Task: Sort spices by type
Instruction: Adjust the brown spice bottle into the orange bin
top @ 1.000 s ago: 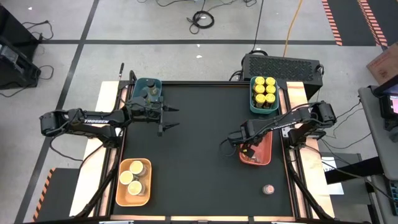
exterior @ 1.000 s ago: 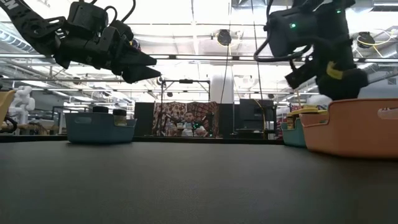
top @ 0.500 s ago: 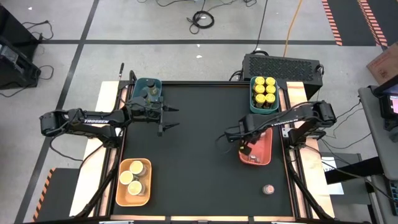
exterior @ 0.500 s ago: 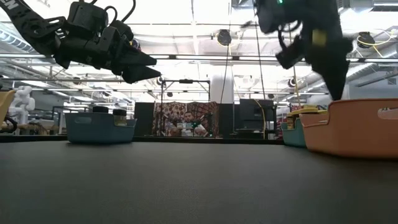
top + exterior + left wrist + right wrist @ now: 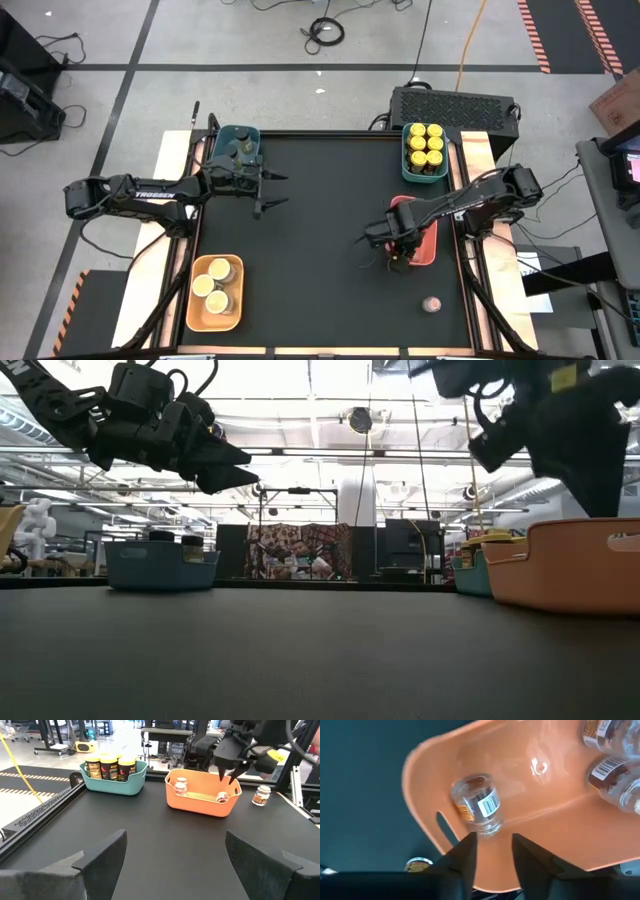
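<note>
The right gripper (image 5: 492,845), fingers slightly parted, hovers released over a small jar (image 5: 476,804) lying in the orange tray (image 5: 425,245) at right. The left gripper (image 5: 272,189) waits spread wide at upper left, empty.

back left: tray (image 5: 238,140) with jars | back right: tray (image 5: 424,172) full of jars (image 5: 425,142) | front left: tray (image 5: 216,296) with jars | right side: tray (image 5: 423,248), jars inside (image 5: 476,804) | front right: lone jar (image 5: 432,304) on table (image 5: 320,250)
</note>
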`<state>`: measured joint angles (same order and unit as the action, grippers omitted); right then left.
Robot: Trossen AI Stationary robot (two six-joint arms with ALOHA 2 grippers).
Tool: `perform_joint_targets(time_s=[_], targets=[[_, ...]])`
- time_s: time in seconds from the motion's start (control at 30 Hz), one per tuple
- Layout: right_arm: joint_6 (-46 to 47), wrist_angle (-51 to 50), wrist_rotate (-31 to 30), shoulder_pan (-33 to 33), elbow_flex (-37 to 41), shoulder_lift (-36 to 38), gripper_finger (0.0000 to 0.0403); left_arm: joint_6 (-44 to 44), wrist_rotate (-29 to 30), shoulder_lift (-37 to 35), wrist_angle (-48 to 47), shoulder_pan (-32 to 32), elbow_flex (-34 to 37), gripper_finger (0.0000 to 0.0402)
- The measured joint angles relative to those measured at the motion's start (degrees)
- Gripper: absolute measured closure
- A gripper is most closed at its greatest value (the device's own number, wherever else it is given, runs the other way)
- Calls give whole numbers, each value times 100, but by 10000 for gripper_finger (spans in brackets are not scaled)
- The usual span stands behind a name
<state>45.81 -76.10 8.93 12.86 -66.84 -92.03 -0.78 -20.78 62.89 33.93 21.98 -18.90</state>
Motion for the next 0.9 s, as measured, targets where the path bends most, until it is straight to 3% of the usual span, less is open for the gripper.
perform_joint_targets(time_s=[0.17,0.3,0.9], targets=[[-275,304,26,29,401,0,235,31,-1,0,-2,0,1,61],[-392,507,36,85,646,80,212,33,-4,0,-9,2,0,61],[-533,1884,-76,188,1557,367,206,24,-1,0,-2,2,2,61]])
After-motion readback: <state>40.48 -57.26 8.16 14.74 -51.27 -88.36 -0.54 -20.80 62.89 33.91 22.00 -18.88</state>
